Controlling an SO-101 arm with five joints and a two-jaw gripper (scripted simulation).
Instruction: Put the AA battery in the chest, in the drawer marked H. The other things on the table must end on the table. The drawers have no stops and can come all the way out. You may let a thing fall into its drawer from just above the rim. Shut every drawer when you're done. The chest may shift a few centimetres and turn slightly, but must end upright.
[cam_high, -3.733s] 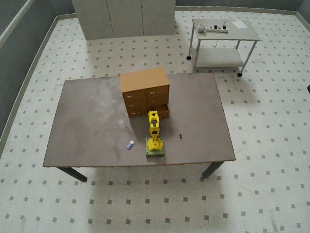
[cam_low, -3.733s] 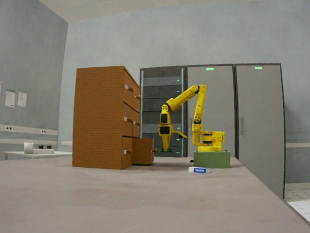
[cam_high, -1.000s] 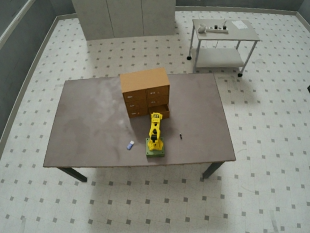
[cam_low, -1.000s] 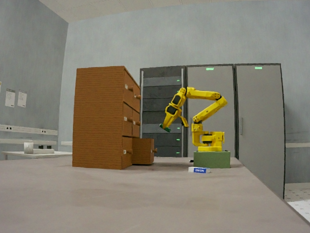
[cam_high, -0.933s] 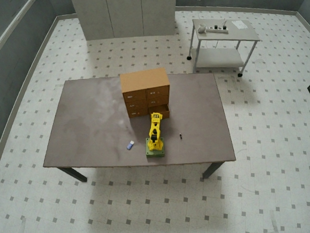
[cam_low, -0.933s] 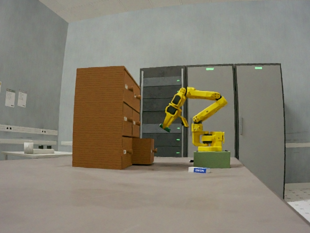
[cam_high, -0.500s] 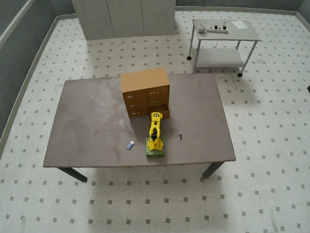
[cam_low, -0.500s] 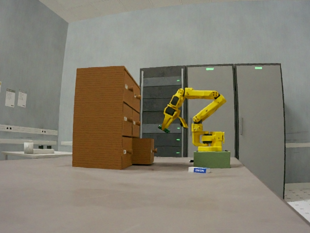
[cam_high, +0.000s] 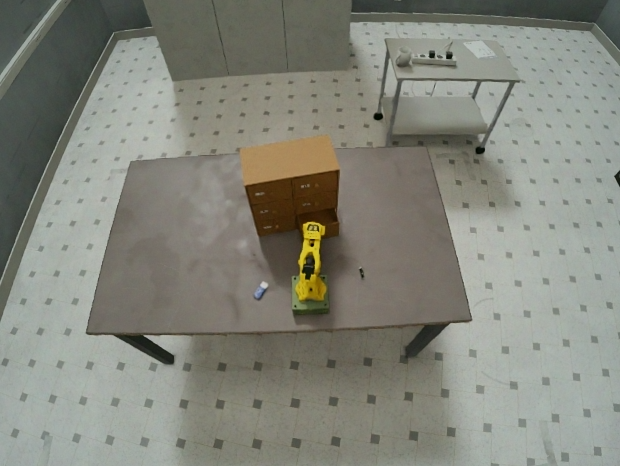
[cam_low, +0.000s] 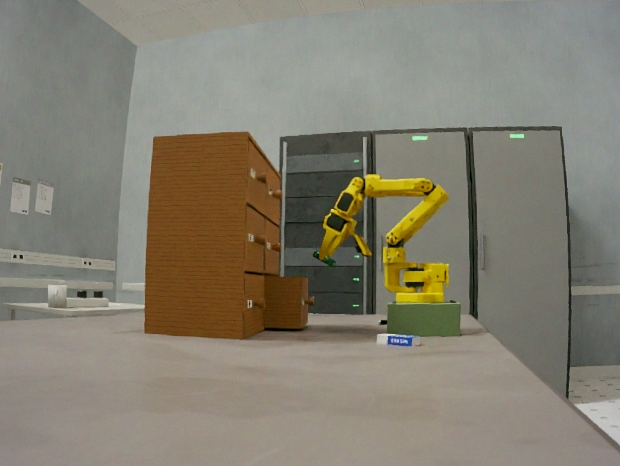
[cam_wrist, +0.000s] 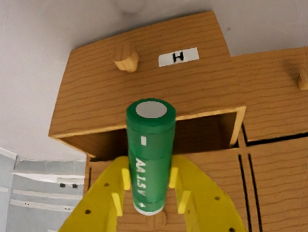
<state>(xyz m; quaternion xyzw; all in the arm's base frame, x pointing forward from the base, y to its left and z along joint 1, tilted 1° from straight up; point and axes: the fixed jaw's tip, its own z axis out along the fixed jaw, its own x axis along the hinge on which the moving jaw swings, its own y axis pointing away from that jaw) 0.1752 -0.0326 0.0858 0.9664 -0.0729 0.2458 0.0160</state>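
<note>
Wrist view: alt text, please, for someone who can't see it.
Gripper shut on a green AA battery, held in front of the open drawer marked H. Shut drawers of the wooden chest show beside it.

Battery (cam_low: 328, 261) (cam_wrist: 151, 150) higher, pincer (cam_high: 312, 226) (cam_low: 324, 254) (cam_wrist: 150, 176) raised, tilted toward chest (cam_high: 290, 159) (cam_low: 196, 235) (cam_wrist: 200, 172)
</note>
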